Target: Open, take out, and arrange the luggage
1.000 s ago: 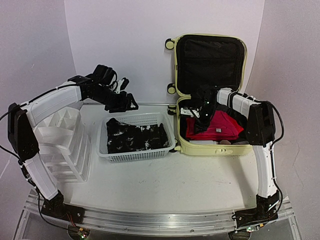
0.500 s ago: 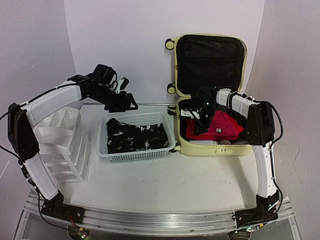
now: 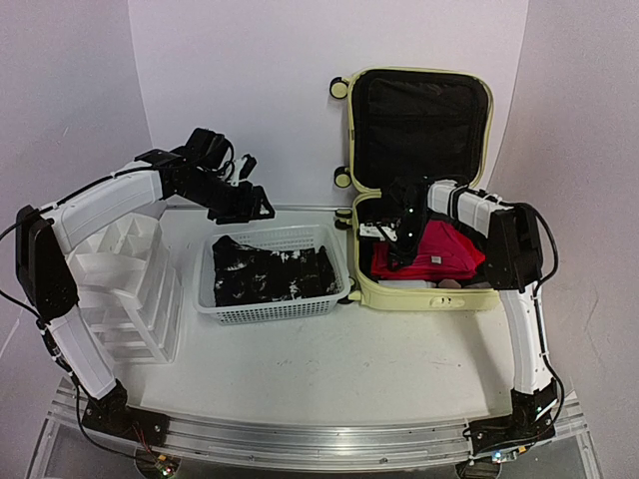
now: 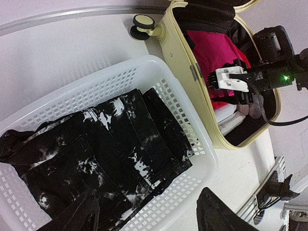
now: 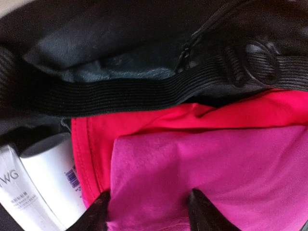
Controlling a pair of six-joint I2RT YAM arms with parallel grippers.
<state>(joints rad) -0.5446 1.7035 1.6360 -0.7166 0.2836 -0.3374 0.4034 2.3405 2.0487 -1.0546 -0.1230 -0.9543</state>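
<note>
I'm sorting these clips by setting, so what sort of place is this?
Probably a robotics lab bench, not a home: plain white backdrop, aluminium mounting rail along the near edge, and the luggage staged on a white table.

White mesh basket holds black-and-white garment — drawer organiser beside it.

On my feed: white table, matte surface. A flat white backdrop stands behind it, with pale lilac-grey walls on either side. A metal rail runs along the near edge. Light is even, shadows soft.
</note>
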